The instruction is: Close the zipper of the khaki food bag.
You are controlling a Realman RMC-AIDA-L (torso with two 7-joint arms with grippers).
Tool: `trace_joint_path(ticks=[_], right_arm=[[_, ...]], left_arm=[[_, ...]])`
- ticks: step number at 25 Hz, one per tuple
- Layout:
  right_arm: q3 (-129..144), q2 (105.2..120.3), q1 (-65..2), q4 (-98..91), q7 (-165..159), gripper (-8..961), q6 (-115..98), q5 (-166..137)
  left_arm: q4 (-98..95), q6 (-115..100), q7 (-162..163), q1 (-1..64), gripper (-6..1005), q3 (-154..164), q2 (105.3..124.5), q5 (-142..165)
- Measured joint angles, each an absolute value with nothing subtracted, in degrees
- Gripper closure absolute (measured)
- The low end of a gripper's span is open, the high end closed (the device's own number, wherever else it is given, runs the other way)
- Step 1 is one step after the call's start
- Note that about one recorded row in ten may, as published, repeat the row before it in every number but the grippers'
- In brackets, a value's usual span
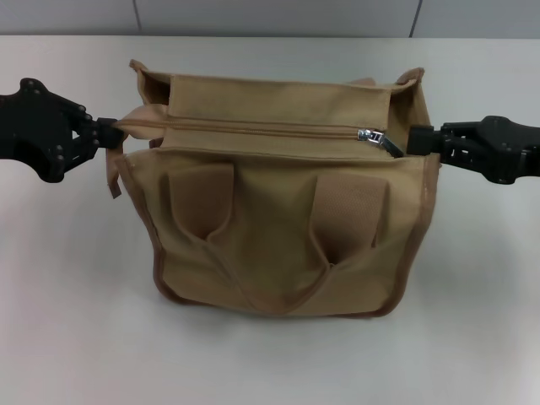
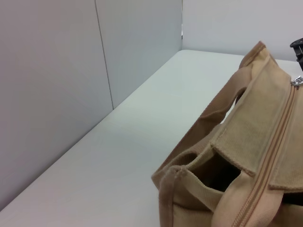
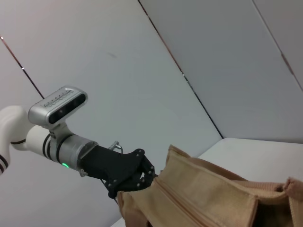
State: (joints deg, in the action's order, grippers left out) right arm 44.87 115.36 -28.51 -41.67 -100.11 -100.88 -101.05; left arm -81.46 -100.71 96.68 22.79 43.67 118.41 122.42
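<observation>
The head view looks forward and steeply down from above onto the white table (image 1: 76,321), taking in the whole khaki food bag (image 1: 278,245) from its front; the left wrist view sits close beside the bag's (image 2: 246,156) end, facing along the zipper (image 2: 270,161) toward the far wall; the right wrist view looks up along the bag's top from the opposite end; all three share that top.
</observation>
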Motion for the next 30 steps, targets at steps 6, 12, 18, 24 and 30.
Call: trace_joint_path(ticks=[6, 12, 18, 24, 30], right_arm=[[44.5, 115.3, -28.3, -41.6, -100.0, 802, -101.1, -100.8], [42.6, 115.31, -27.9, -41.6, -98.9, 499, -102.0, -100.4], [40.6, 115.36, -27.6, -41.4, -96.4, 303, -104.5, -100.3], [37.6, 115.85, -26.9, -39.3, -86.4, 279, -112.3, -100.2], [37.7, 115.87, -26.2, -34.5, -75.3, 259, -115.4, -100.3]], left_arm=[[-79.9, -100.7, 98.4, 23.7, 969, 41.7, 118.29, 122.3], [-78.3, -102.7, 101.0, 24.3, 944, 37.3, 118.13, 119.5], [-72.3, -111.9, 101.7, 24.3, 700, 32.0, 115.91, 110.9], [-55.8, -115.0, 99.2, 22.2, 398, 34.4, 111.9, 94.3], [-45.7, -115.1, 85.1, 19.9, 274, 41.0, 111.81, 87.7]])
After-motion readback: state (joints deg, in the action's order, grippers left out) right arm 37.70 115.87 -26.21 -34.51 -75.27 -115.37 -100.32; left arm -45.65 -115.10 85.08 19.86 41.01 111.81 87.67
